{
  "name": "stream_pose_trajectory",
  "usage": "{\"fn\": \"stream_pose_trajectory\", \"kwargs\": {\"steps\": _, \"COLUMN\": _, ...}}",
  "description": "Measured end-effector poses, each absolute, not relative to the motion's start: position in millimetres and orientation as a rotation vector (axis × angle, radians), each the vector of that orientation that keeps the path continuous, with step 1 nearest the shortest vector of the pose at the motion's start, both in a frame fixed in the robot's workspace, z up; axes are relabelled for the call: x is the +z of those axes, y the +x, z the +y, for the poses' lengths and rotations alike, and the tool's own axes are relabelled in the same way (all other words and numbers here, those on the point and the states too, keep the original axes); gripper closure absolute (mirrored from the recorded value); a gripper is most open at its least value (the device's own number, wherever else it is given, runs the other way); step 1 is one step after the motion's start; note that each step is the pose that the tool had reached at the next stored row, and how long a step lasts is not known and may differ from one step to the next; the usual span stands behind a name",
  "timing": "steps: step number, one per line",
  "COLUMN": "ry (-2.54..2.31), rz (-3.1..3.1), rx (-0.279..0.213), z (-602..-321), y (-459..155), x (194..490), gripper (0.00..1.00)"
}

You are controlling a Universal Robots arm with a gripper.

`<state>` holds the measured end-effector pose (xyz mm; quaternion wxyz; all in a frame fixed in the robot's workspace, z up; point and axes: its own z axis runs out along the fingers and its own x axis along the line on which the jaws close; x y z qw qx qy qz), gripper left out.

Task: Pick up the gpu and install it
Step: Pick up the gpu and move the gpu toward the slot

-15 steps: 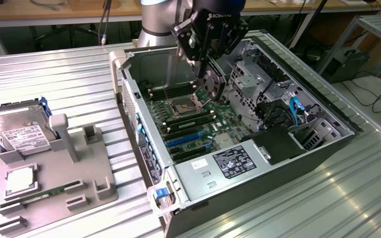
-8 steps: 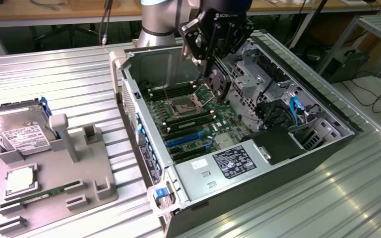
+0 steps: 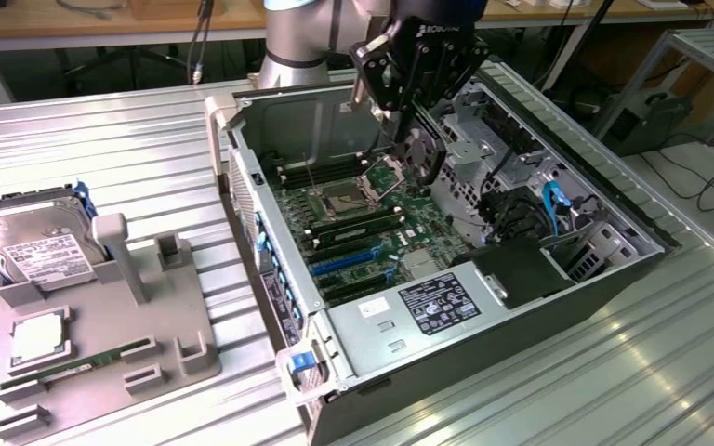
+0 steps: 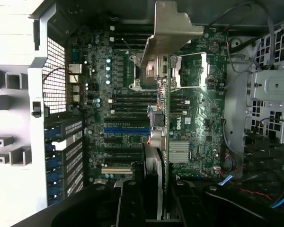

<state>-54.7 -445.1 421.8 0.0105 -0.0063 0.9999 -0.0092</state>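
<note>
gpu [image 3: 420,154] on edge, clamped in the gripper's [image 3: 404,119] jaws, above the motherboard [image 3: 360,221] in the open case [image 3: 235,130]

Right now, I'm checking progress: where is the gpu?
The gpu hangs edge-down in the gripper, over the motherboard of the open case, near the CPU socket, right of the exterior view's middle.

A ribbed metal table [image 3: 109,158], a wooden bench [image 3: 34,23] behind, cables [image 3: 713,190] on the floor [image 3: 667,172].
</note>
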Motion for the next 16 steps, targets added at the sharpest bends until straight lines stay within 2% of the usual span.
{"fn": "stream_pose_trajectory", "kwargs": {"steps": 16, "ry": -0.019, "rz": 3.12, "rx": -0.029, "z": -445.0, "y": -36.6, "x": 418.9, "gripper": 0.73}}
